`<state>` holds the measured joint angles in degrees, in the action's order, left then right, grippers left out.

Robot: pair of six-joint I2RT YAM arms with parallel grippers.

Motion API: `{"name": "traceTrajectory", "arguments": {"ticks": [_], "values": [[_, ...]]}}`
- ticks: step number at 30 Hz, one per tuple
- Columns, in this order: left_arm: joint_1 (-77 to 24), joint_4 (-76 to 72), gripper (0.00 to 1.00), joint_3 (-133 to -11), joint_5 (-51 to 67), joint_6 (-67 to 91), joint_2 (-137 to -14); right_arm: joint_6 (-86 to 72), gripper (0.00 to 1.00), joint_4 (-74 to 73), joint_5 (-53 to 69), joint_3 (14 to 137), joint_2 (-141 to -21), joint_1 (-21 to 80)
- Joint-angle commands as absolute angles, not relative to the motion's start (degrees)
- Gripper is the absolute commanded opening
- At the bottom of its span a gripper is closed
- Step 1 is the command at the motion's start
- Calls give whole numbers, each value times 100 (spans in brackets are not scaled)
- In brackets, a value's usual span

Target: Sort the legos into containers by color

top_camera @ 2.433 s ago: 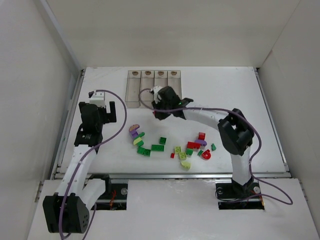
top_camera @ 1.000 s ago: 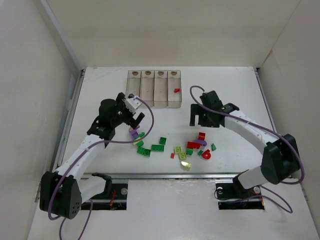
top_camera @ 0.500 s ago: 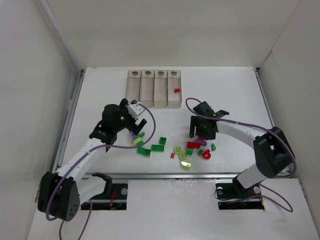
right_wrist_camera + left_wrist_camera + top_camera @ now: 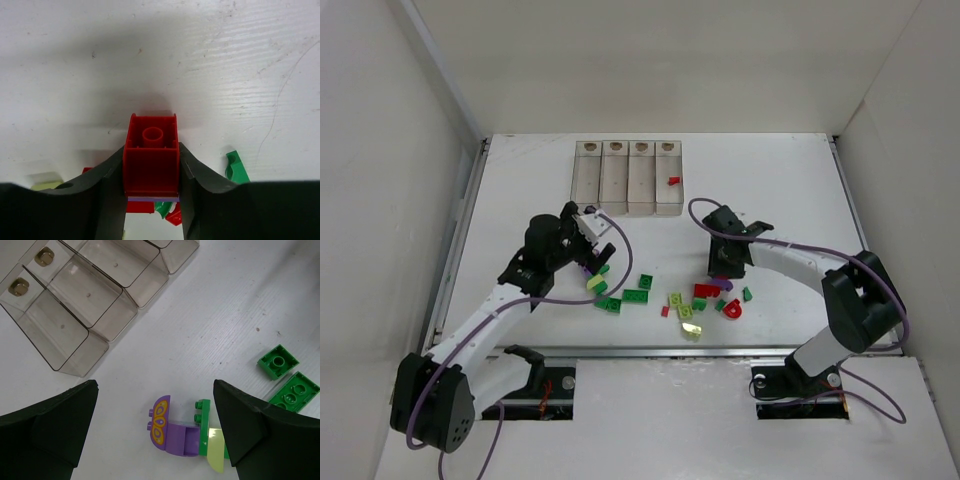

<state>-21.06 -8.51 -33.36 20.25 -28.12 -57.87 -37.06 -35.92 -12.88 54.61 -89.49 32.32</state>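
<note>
Only a purple sliver (image 4: 152,199) shows beneath the red brick (image 4: 151,155) the right claw (image 4: 151,165) clamps; left claw (image 4: 154,386) gapes.

Two arms: left arm (image 4: 480,318), right arm (image 4: 798,262). White tubular links, black joint housings, black bases (image 4: 448,418). Purple cable (image 4: 620,243), one per arm, in loose loops. Left hand (image 4: 590,258), right hand (image 4: 722,268): matte black, with broad wedge-shaped fingers (image 4: 107,195).
</note>
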Motion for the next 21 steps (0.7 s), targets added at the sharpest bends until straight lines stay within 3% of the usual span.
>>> {"name": "traceTrajectory", "arguments": {"ticks": [1,2,5,11,16,21], "values": [[-2223,-1029,100,-3200,2004,-2812,-5546,-3709,11,-3533,-1328,5686,-8807,3278],[-2224,-1028,100,-3199,2004,-2812,-5494,-3709,0,-3533,-1327,5756,-8807,3278],[-2285,-897,100,-3199,2161,-2812,-5493,-3647,0,-3480,-1117,6028,-8684,3278],[-2460,-598,100,-3672,3539,-4023,-5545,-3288,0,-3594,-896,7907,-9069,3410],[-2583,-1010,100,-4288,3902,-4579,-6071,-3015,0,-3726,-703,9314,-9711,3727],[-2584,-950,100,-4860,4349,-4876,-6451,-2962,0,-3481,-501,9519,-9914,3946]]}}
